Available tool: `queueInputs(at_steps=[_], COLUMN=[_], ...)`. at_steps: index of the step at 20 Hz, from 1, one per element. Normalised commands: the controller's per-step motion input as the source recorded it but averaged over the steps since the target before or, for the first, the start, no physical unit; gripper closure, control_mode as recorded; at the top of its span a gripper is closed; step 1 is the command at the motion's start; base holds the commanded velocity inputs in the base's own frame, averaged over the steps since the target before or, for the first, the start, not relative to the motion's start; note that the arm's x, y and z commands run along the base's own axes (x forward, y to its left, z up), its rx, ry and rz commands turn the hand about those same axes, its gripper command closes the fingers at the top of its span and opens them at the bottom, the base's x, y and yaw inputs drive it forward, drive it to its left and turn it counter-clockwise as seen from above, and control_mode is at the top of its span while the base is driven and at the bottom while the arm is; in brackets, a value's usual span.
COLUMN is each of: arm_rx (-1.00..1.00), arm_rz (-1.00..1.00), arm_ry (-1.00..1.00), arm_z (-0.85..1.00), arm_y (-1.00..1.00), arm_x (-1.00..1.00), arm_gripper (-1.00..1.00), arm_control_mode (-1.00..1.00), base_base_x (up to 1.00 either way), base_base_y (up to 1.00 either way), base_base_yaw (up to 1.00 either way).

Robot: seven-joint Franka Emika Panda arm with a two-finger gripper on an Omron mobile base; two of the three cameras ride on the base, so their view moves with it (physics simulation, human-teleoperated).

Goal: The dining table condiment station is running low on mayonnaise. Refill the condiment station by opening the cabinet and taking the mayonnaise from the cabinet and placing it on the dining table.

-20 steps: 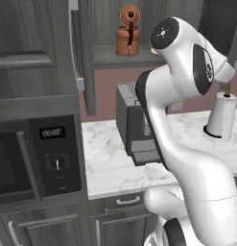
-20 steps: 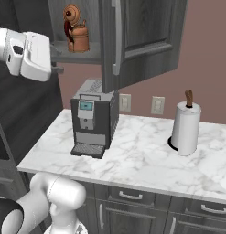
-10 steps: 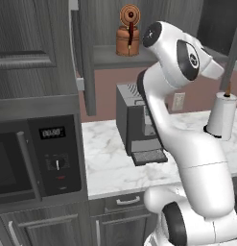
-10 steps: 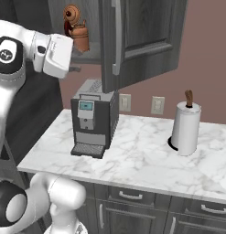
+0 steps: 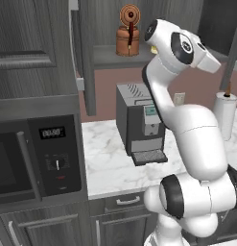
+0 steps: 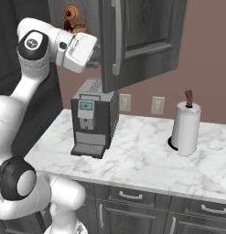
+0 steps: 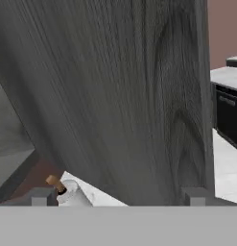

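Matt dark wood-grain cabinet (image 6: 146, 41), glossy veined marble counter (image 6: 142, 155), coppery kettle (image 5: 128, 36).

Evenly lit, soft and flat; no glare. No visible shadow beneath the coffee machine (image 6: 92, 119) at 6 o'clock. Slightly soft rendering throughout; wood grain on the cabinet (image 7: 120, 96) smeared up close.

Kettle (image 5: 128, 32) on cabinet (image 6: 142, 41) shelf, 12 o'clock above coffee machine (image 6: 93, 118). Paper towel roll (image 6: 185, 128) at 3 o'clock on counter (image 6: 142, 157). Microwave (image 5: 36, 158) at 9 o'clock.
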Motion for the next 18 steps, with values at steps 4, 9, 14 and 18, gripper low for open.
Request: queueInputs(at_steps=[4,9,14,18], arm_rx=[0.0,0.0,0.01,0.1], arm_rz=[-0.15,-0.16,-0.2,-0.13], arm_ry=[0.01,0.0,0.0,-0.01], arm_z=[0.0,0.0,0.02,0.21], arm_y=[-0.68,-0.66,-0.99,-1.0], arm_x=[0.16,0.1,-0.25,-0.72], arm_gripper=[-1.0,-1.0,-1.0,-1.0], arm_control_mode=[-1.0,-1.0,-1.0,-1.0], base_base_x=[0.0,0.0,0.0,0.0], base_base_y=[0.0,0.0,0.0,0.0], base_base_yaw=[0.0,0.0,0.0,0.0])
